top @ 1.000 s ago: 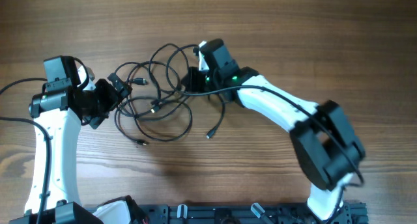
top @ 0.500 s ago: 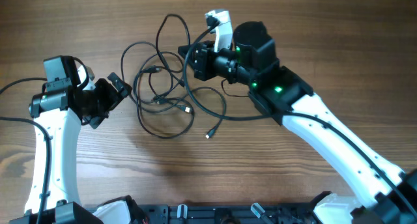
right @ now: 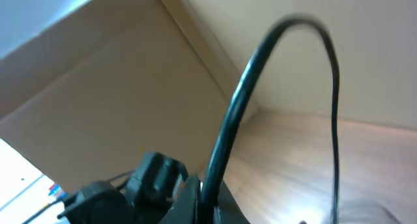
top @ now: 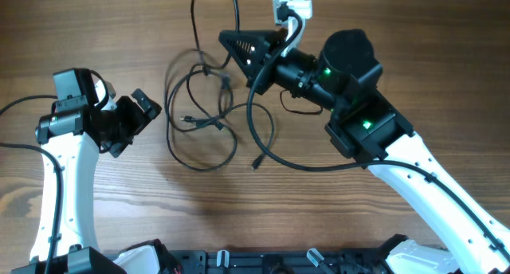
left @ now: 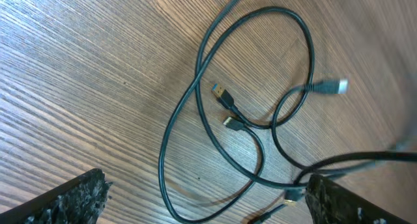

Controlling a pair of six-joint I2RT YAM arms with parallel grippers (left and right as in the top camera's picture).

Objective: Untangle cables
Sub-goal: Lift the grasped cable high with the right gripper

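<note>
Cables [top: 209, 123] in a loose black tangle on the wooden table [top: 96, 27], lying between the two grippers.

Right gripper [top: 233, 43] is clenched on one strand [right: 238, 107]. Its wrist view shows that cord pinched between the fingers at the bottom of frame, rising and curving over in front of the tool. The background there is blurred. Overhead, loops trail from this gripper's tip toward the left gripper. One further loop runs beyond the tip and off the top edge of frame.

Left gripper [top: 135, 127] is released, jaws spread wide, holding nothing. The nearest loop lies just ahead of its fingertips and appears to be apart from them.

In the left wrist view the fingers [left: 71, 198] sit in the lower corners, with the tangle ahead of them on the table. A long oval loop [left: 179, 113] is there, with two small plug ends [left: 223, 92] close together inside it. A third plug [left: 335, 87] lies farther off to the side. One cord passes close by one finger; I cannot tell whether they touch.
</note>
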